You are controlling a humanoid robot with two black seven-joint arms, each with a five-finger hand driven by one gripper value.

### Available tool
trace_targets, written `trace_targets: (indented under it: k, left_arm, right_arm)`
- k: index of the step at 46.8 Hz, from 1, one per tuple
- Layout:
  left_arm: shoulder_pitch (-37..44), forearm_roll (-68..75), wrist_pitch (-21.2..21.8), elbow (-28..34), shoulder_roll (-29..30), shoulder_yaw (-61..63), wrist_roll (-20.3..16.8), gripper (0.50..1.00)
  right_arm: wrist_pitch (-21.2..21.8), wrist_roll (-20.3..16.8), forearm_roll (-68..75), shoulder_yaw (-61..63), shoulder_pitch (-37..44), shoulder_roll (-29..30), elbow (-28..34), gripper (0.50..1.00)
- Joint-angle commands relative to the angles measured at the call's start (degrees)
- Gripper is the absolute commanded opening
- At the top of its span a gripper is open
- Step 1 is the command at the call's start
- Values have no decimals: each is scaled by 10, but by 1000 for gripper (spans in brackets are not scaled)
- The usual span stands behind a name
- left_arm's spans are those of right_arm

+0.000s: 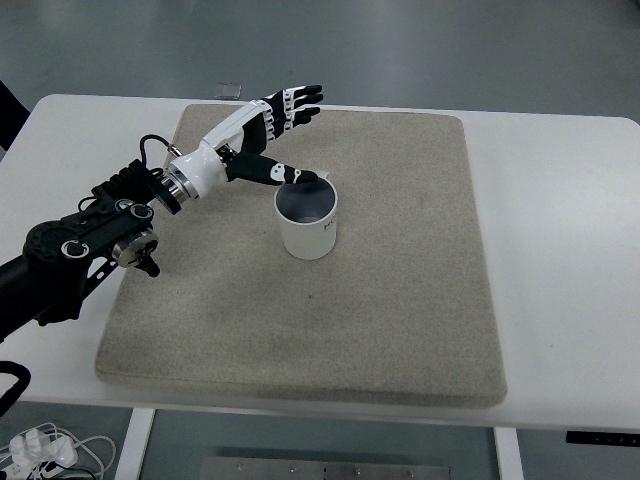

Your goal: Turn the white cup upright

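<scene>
- White cup [307, 222] is standing upright on the mat [400, 300].
- Left hand [262, 125] is hovering just beside the rim, fingers spread, thumb possibly touching.
- Next: withdrawing clear.

One cup [307, 220], one mat [400, 300], one hand [262, 125]
</scene>
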Motion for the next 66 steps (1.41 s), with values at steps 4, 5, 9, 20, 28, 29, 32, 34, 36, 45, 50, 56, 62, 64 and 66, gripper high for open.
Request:
trace_targets:
  k: [4, 5, 9, 20, 28, 29, 32, 34, 36, 45, 50, 56, 62, 64, 66]
  left_arm:
    - [1, -2, 1, -26, 10, -36, 0, 994]
    - [1, -3, 2, -27, 10, -43, 0, 994]
    - [1, -17, 8, -27, 10, -70, 0, 994]
    - [-29, -83, 40, -2, 10, -84, 0, 994]
    - [-60, -110, 48, 55, 6, -84, 0, 994]
    - [-65, -117, 49, 66, 5, -84, 0, 994]
    - [-77, -143, 53, 103, 3, -82, 0, 994]
    - [-87, -162, 53, 128, 2, -76, 0, 994]
    - [-96, -178, 52, 155, -5, -75, 0, 994]
    - [-115, -264, 39, 202, -20, -76, 0, 996]
    - [-116, -305, 15, 202, -21, -76, 0, 996]
    - [-116, -368, 2, 202, -33, -79, 0, 994]
    - [-116, -431, 2, 204, -37, -79, 61, 994]
    - [-116, -444, 2, 205, -38, -79, 79, 994]
    - [-115, -449, 1, 206, -38, -81, 99, 996]
  right_arm:
    - [0, 0, 0, 0, 0, 0, 0, 952]
    - [0, 0, 0, 0, 0, 0, 0, 952]
    - [0, 0, 0, 0, 0, 0, 0, 952]
    - [0, 0, 0, 0, 0, 0, 0, 952]
    - [0, 0, 0, 0, 0, 0, 0, 952]
    - [0, 0, 0, 1, 0, 0, 0, 952]
    - [0, 0, 0, 0, 0, 0, 0, 952]
    - [0, 0, 0, 0, 0, 0, 0, 952]
    - [0, 0, 0, 0, 0, 0, 0, 952]
    - [0, 0, 0, 0, 0, 0, 0, 952]
    - [0, 0, 0, 0, 0, 0, 0, 952]
    - [0, 0, 0, 0, 0, 0, 0, 952]
    - [0, 0, 0, 0, 0, 0, 0, 952]
    - [0, 0, 0, 0, 0, 0, 0, 952]
    - [0, 0, 0, 0, 0, 0, 0, 952]
